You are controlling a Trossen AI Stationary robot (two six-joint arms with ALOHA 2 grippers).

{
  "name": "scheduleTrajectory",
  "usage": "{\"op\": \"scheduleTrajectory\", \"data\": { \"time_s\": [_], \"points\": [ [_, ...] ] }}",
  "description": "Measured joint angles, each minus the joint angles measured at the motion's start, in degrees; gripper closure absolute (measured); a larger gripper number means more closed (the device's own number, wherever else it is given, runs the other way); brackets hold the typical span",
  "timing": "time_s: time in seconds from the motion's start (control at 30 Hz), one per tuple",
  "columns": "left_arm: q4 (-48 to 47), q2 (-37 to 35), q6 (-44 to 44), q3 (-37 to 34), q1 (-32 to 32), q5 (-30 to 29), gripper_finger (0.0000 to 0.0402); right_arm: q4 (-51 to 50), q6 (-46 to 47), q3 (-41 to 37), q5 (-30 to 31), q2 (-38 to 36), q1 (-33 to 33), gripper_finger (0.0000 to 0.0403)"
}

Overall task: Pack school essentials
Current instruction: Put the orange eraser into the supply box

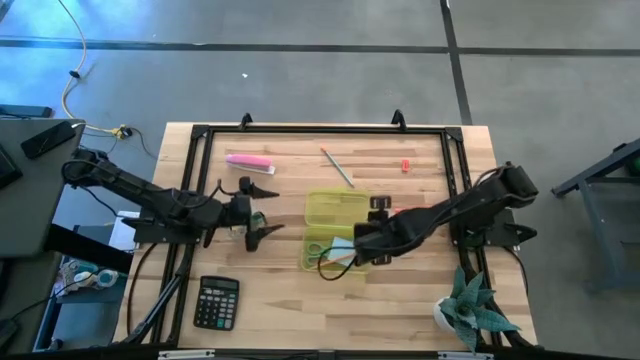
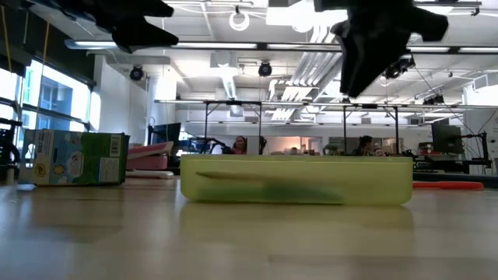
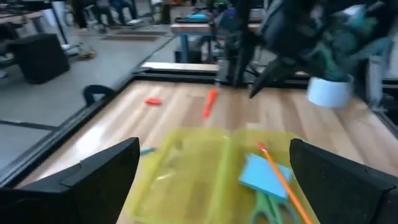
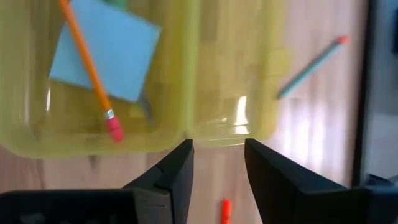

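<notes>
The open yellow-green case (image 1: 334, 236) lies mid-worktop, already holding scissors, note pad (image 4: 106, 50) and orange pencil (image 4: 87, 65). The right claw (image 4: 217, 165), released and empty, hovers at its edge; the greenish pencil (image 1: 337, 167), lying diagonally toward the far edge, is nearest it.
</notes>
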Motion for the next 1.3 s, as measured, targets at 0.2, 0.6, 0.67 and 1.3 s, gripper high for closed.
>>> {"op": "scheduleTrajectory", "data": {
  "time_s": [0.2,0.6,0.67,1.3],
  "points": [
    [-2.1,0.2,1.1,3.2,9.8,8.4,0.0002,-0.9,4.2,0.0,3.6,-7.3,-0.2,0.0268],
    [-11.9,0.2,-0.9,7.6,26.3,18.2,0.0002,-3.4,7.1,0.0,5.8,-13.5,-1.0,0.0268],
    [-13.5,0.2,-1.1,8.1,28.3,20.2,0.0002,-4.2,7.1,0.0,6.4,-13.6,-1.8,0.0268],
    [-15.2,0.2,5.1,8.3,36.0,23.6,0.0002,-6.2,-8.8,0.0,-5.8,-17.4,-25.8,0.0268]
  ]
}}
